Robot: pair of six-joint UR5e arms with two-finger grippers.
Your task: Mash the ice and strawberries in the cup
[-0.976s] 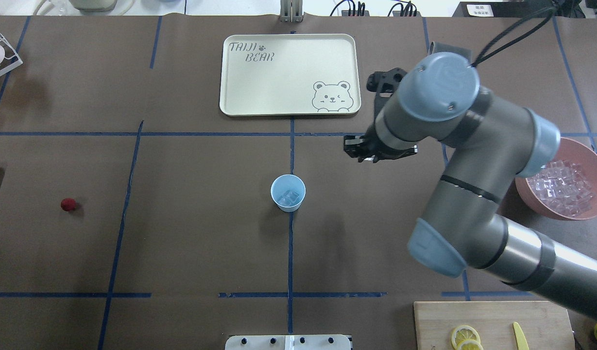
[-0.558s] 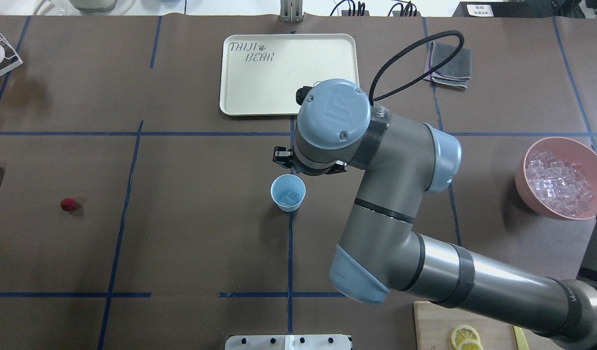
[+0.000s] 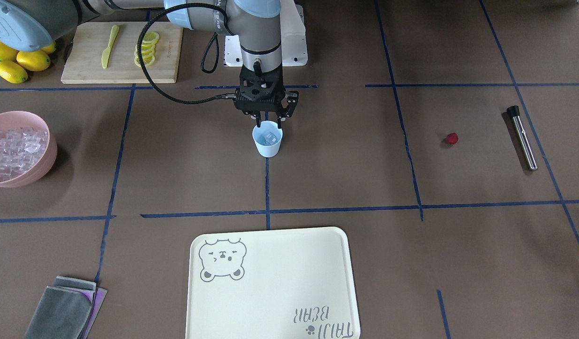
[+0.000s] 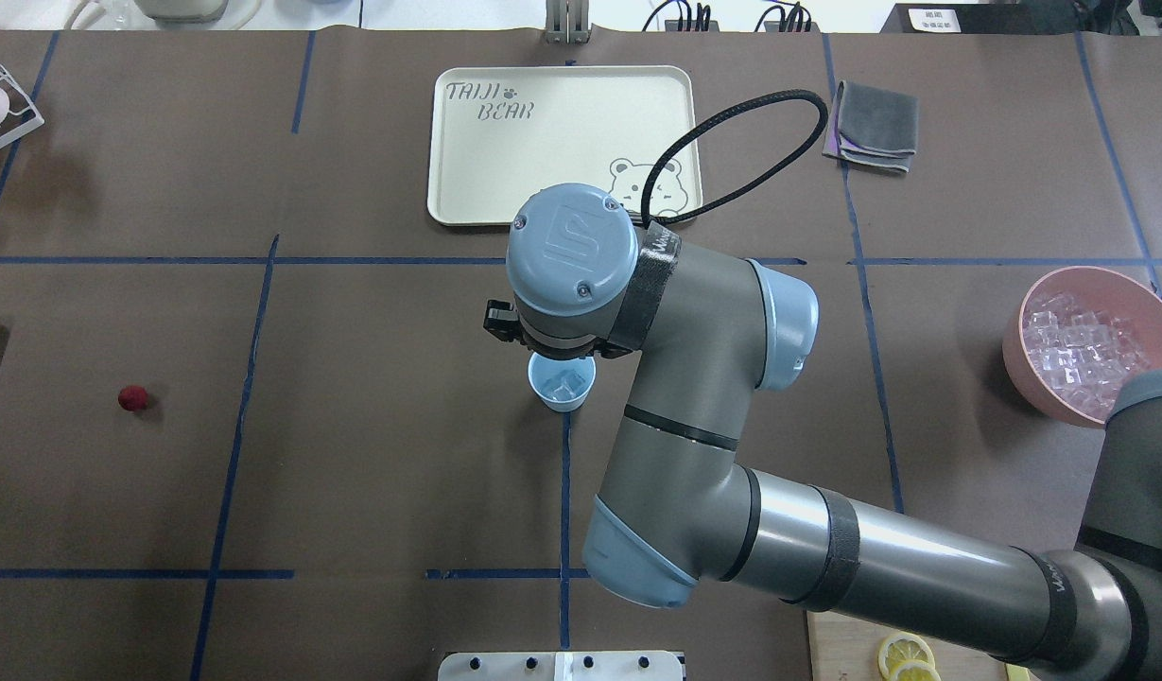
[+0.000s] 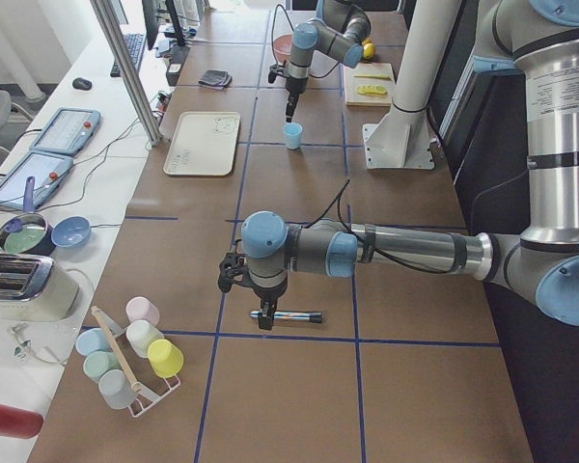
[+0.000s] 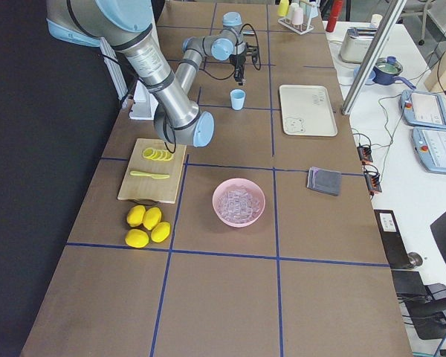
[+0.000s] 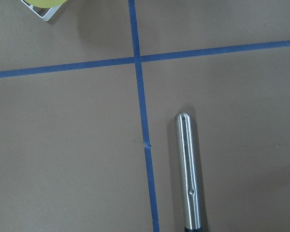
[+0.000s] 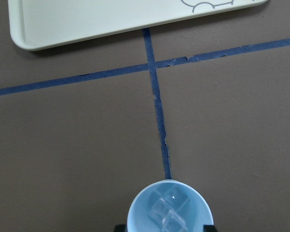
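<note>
The light blue cup (image 3: 267, 141) stands at the table's middle, also in the overhead view (image 4: 563, 390) and the right wrist view (image 8: 169, 210). Clear ice cubes (image 8: 166, 215) lie inside it. My right gripper (image 3: 268, 125) hangs straight over the cup, open and empty, one fingertip on each side of the rim. The small red strawberry (image 4: 133, 398) lies alone far to the left, but to the right in the front view (image 3: 452, 138). My left gripper (image 5: 261, 311) hovers over a metal muddler (image 7: 188, 169); I cannot tell whether it is open or shut.
A pink bowl (image 4: 1091, 275) of ice cubes stands at the right. A cream tray (image 4: 543, 142) lies behind the cup, and a grey cloth (image 4: 878, 123) beside it. A cutting board (image 3: 122, 61) with lemon slices and a knife, and whole lemons (image 3: 20, 59), are near my base.
My right arm has swung left from near the bowl side to directly over the cup. The cup, its ice and the strawberry have not moved.
</note>
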